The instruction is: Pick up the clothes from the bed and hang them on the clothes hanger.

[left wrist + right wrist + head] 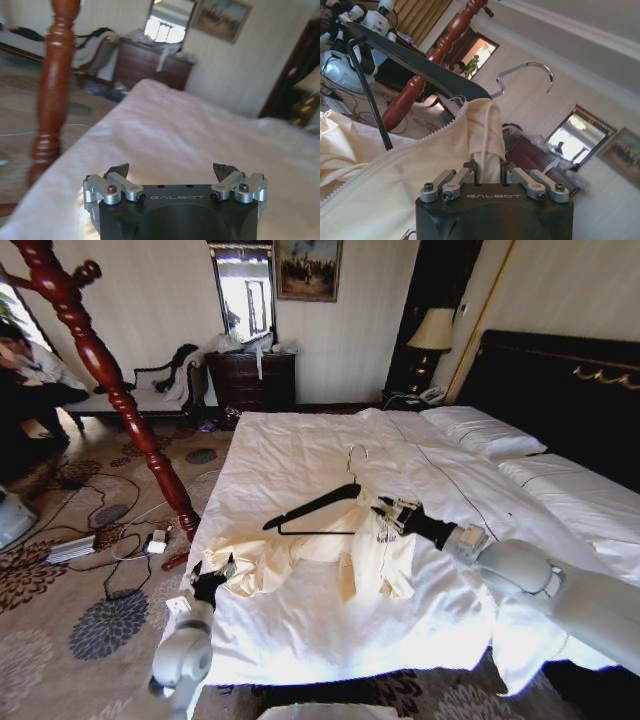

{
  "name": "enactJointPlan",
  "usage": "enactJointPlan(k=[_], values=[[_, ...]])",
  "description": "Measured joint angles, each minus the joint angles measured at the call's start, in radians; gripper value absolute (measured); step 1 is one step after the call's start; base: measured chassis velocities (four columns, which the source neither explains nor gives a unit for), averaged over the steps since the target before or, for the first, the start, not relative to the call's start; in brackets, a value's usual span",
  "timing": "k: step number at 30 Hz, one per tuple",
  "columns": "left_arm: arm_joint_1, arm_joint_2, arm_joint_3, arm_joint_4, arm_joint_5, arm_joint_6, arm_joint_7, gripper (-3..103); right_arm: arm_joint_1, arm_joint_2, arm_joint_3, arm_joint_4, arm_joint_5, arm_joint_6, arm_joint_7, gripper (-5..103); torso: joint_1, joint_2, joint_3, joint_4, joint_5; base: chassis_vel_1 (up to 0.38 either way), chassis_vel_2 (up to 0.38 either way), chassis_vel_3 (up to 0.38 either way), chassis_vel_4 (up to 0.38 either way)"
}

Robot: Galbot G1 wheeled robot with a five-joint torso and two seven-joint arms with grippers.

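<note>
Two hands work over the wide white-sheeted bed (300,450): the right hand (385,518) is clamped on the cream thin-fabric top (370,560) at the black triangular hanger (315,510); the left hand (215,575), fingers spread wide and holding nothing, sits by the sleeve at the bed's edge.

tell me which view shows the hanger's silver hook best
The right wrist view: the black triangular hanger's silver metal hook curves clearly against the wall, just above the right pincer shut on the cream top. The head view shows it small. The left wrist view faces bedsheet.
</note>
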Motion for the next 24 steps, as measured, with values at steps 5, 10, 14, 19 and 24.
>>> enactJointPlan(k=[5,10,14,19,24], values=[[-0.145,0.053,0.027,-0.001,-0.287,0.077,0.012,95,0.023,-0.029,0.02,0.018,-0.023,0.025,-0.011,22,0.0,0.0,0.0,-0.0002,-0.0002,0.0,0.0,0.0,0.0],[-0.284,0.042,0.113,0.062,-0.485,0.203,-0.048,94,0.02,-0.037,0.015,0.02,-0.029,0.026,-0.011,22,0.0,0.0,0.0,-0.0003,-0.0001,0.0,0.0,0.0,0.0],[-0.343,-0.014,0.174,0.103,-0.519,0.321,-0.186,94,0.016,-0.038,0.005,0.007,-0.03,0.022,-0.007,22,0.0,0.0,0.0,-0.0003,0.0001,0.0,0.0,0.0,0.0],[-0.361,-0.052,0.209,0.142,-0.533,0.379,-0.299,86,0.014,-0.045,0.001,-0.003,-0.03,0.029,-0.004,22,0.0,0.0,0.0,0.0001,0.0,0.0,0.0,0.0,0.0],[-0.364,-0.065,0.221,0.166,-0.559,0.413,-0.337,75,0.017,-0.047,0.001,-0.001,-0.027,0.038,-0.004,22,0.0,0.0,0.0,0.0,0.0001,0.0,0.0,0.0,0.0]])
